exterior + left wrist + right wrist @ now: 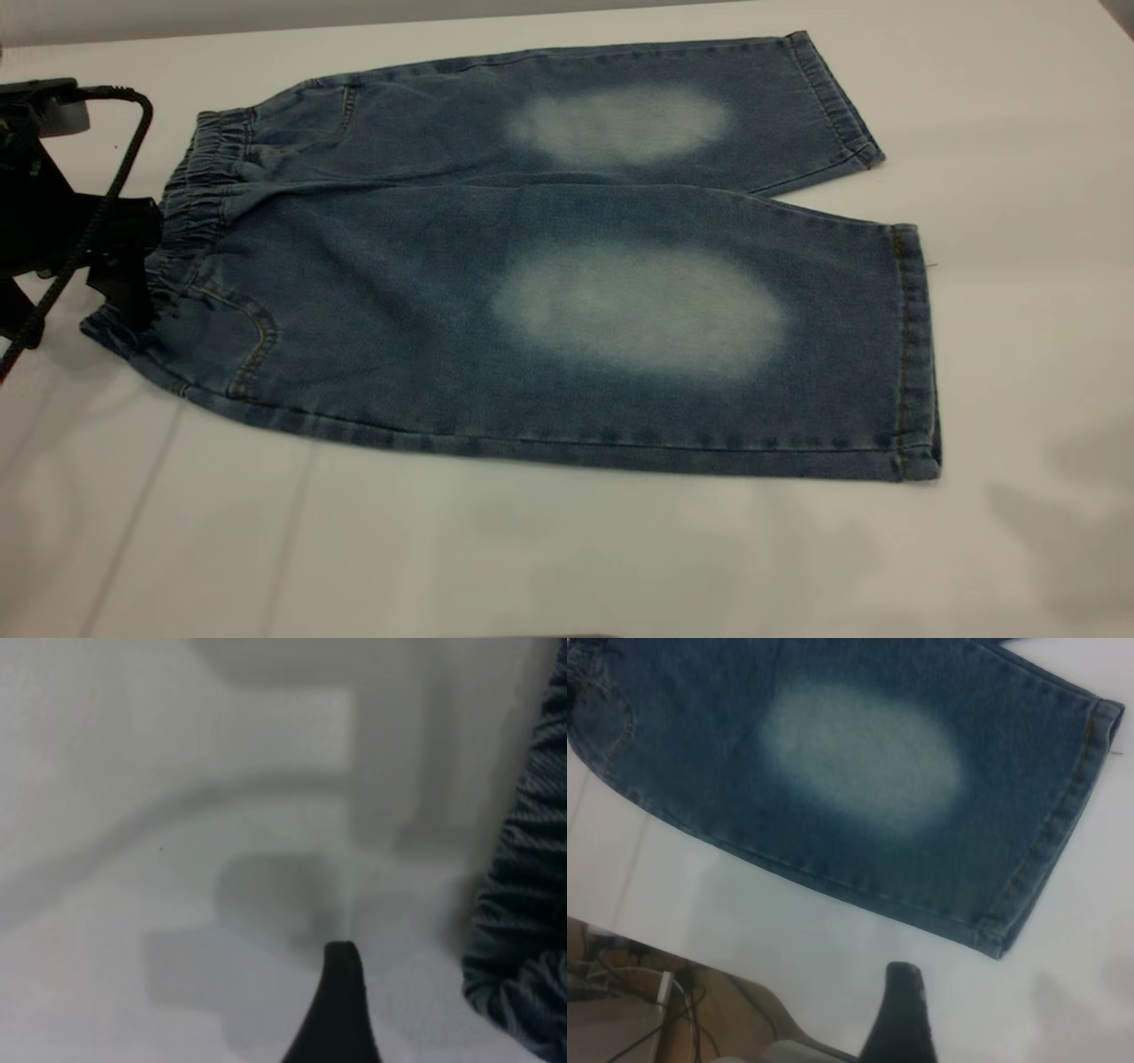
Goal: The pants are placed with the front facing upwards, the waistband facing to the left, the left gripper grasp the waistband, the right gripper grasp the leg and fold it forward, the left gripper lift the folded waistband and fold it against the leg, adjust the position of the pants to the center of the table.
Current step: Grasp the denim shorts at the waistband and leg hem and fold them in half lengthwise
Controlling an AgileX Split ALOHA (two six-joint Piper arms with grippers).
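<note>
Since the pants (532, 292) lie flat and unfolded on the table (567, 549), I'd seat the left gripper (120, 257) squarely on the waistband (190, 208), which sits just beside its fingers. I cannot tell whether either of the 2 grippers is open; the right gripper (902, 1014) hovers off the near leg's side edge.

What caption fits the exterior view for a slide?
Blue denim pants lie flat on the white table, waistband beside the left gripper.
</note>
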